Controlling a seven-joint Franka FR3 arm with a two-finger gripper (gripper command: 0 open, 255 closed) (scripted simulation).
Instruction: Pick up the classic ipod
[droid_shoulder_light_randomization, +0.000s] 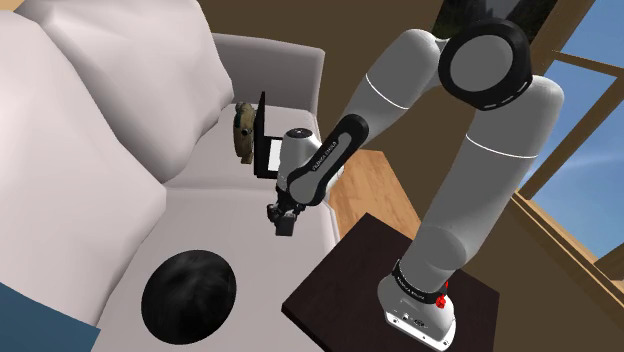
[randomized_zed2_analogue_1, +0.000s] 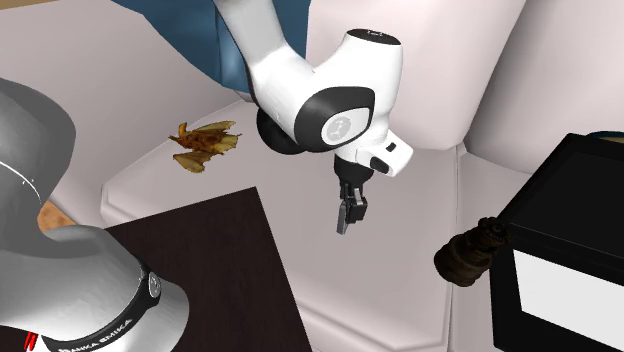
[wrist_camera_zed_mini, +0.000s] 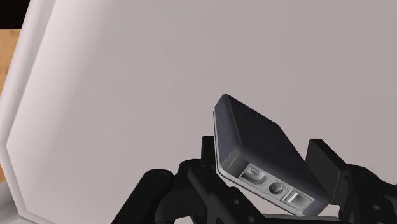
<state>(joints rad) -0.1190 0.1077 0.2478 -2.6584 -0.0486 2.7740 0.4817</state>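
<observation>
The end effector (droid_shoulder_light_randomization: 284, 216) is closed on the grey ipod (wrist_camera_zed_mini: 257, 140), which is clasped between both fingers and held tilted above the sofa seat (droid_shoulder_light_randomization: 205, 205), near its front edge, beside the dark stand (droid_shoulder_light_randomization: 340, 285).

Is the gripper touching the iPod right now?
Touching. In the wrist view the gripper clasps the dark grey iPod between its two black fingers, one against each side.

ipod (wrist_camera_zed_mini: 254, 137) screen side unseen, flanks covered by gripper (wrist_camera_zed_mini: 264, 159) fingers, brown object (droid_shoulder_light_randomization: 241, 128) at the sofa seat (droid_shoulder_light_randomization: 200, 210) end partly hidden behind black box (droid_shoulder_light_randomization: 263, 135)
</observation>
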